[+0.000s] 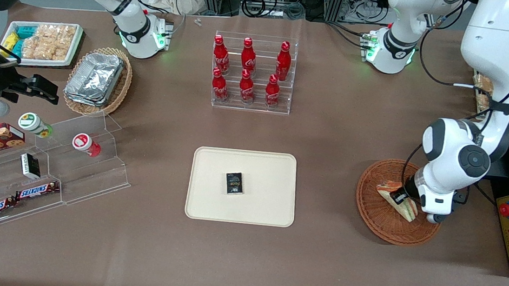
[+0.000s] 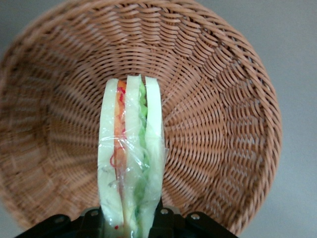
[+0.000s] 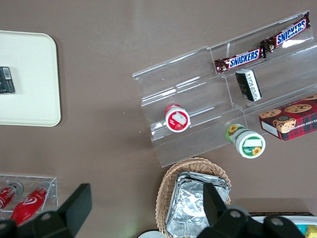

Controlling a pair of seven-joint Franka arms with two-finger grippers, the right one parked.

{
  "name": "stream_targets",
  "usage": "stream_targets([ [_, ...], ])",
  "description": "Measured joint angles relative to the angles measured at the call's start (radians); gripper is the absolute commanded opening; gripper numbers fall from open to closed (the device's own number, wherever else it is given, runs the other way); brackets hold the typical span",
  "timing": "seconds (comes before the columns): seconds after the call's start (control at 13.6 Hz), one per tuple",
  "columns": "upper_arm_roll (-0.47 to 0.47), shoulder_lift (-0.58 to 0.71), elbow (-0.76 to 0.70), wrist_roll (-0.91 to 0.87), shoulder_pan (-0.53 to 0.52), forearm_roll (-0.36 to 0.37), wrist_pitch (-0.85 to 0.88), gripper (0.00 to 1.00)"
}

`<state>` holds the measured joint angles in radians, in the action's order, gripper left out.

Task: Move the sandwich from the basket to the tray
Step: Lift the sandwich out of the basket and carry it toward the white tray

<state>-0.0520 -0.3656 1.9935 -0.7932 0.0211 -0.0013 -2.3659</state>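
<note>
- Gripping the sandwich (image 2: 130, 148) around its middle, my gripper (image 1: 402, 198) has its jaws pressed against the two outer bread slices, one on each side, over the clear wrap.
- My wrist camera shows the wedge standing on edge: white bread, an orange-red layer, a green layer, its pointed end reaching over the basket's woven floor.
- I hang low inside the basket (image 1: 371, 215), the round reddish-brown wicker one at my working end of the table, and the sandwich (image 1: 396, 198) is still within its rim. I cannot tell whether it is lifted clear of the weave or touching it.
- Toward the table's middle, well apart from the basket, lies the cream tray (image 1: 211, 204) with a small dark packet (image 1: 234, 182) on it.
- Farther from the front camera than the tray stands a clear rack of red cola bottles (image 1: 247, 74).
</note>
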Motion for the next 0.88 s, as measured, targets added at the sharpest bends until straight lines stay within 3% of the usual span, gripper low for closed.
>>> stream_targets([
  [0.44,-0.062,0.19,-0.122,0.183,0.017,0.003,0.452,0.0],
  [0.88,-0.319,0.128,-0.231,0.177,0.032,-0.007,0.504,0.0],
])
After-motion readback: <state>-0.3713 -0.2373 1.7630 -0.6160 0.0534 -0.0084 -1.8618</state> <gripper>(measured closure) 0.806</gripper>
